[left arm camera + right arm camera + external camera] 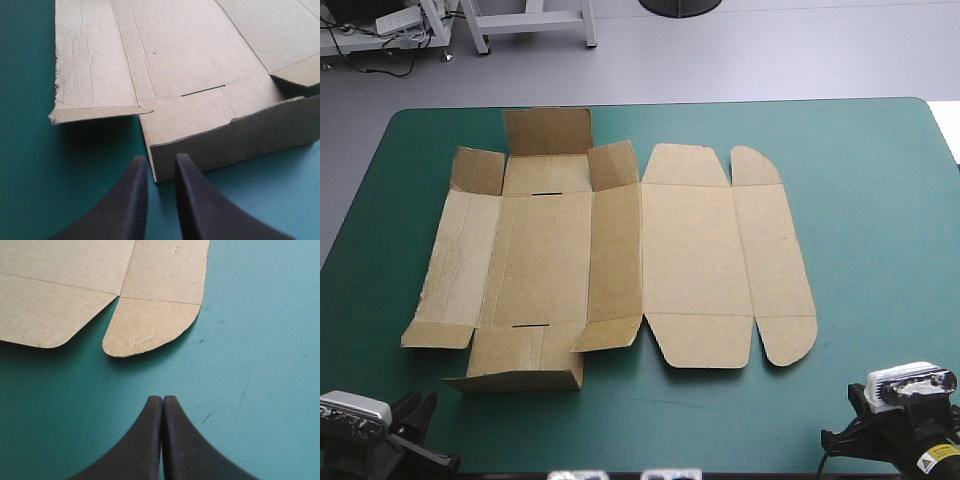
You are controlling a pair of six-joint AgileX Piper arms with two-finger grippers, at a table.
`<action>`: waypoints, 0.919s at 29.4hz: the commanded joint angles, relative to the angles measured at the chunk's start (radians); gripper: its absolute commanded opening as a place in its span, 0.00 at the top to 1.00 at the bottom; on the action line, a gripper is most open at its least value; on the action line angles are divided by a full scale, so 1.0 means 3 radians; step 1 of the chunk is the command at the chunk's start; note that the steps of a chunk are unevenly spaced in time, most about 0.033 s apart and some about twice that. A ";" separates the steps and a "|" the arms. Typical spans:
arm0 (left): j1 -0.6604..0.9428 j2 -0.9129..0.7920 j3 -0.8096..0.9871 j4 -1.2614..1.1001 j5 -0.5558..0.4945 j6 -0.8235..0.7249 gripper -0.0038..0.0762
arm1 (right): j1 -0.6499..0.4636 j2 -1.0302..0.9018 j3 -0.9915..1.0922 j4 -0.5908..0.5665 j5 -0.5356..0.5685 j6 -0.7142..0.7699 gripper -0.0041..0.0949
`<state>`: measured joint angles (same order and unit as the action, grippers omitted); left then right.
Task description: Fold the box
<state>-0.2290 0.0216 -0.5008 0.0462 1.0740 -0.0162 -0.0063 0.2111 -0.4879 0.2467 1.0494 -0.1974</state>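
Note:
The brown box [620,250] lies spread out on the teal-green table, its left half with end flaps partly raised at the far [548,130] and near [525,362] ends, its right half flat. My left gripper [161,162] stands just short of the raised near flap [235,140], its black fingers a narrow gap apart with nothing between them. My right gripper [162,400] is shut, resting over bare cover a little short of the box's rounded corner tab [150,327]. In the high view, the left gripper [425,440] and the right gripper [845,425] sit at the near corners.
The teal-green cover [860,200] runs bare along the right side and in a strip along the near edge. A ragged side panel [85,60] of the box lies flat beside the left gripper's line.

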 commanded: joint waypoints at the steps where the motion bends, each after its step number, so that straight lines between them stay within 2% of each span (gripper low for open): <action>1: -0.0005 0.0051 -0.0080 -0.0018 -0.0231 -0.0035 0.78 | -0.0003 0.0055 -0.0074 0.0029 -0.0180 -0.0005 0.98; 19: -0.0005 0.0094 -0.0080 -0.0030 -0.0225 -0.0035 0.78 | -0.0003 0.0055 -0.0074 0.0029 -0.0180 -0.0005 0.98; 24: -0.0005 0.0315 -0.0203 -0.0030 -0.0250 -0.0035 0.78 | -0.0003 0.0055 -0.0074 0.0029 -0.0180 -0.0005 0.98; 27: -0.0005 0.0578 -0.0458 -0.0023 -0.0415 -0.0035 0.78 | -0.0003 0.0055 -0.0074 0.0029 -0.0180 -0.0005 0.98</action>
<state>-0.2290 0.1113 -0.5531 0.0424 1.0613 -0.0162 -0.0063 0.2111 -0.4849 0.2467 1.0494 -0.1974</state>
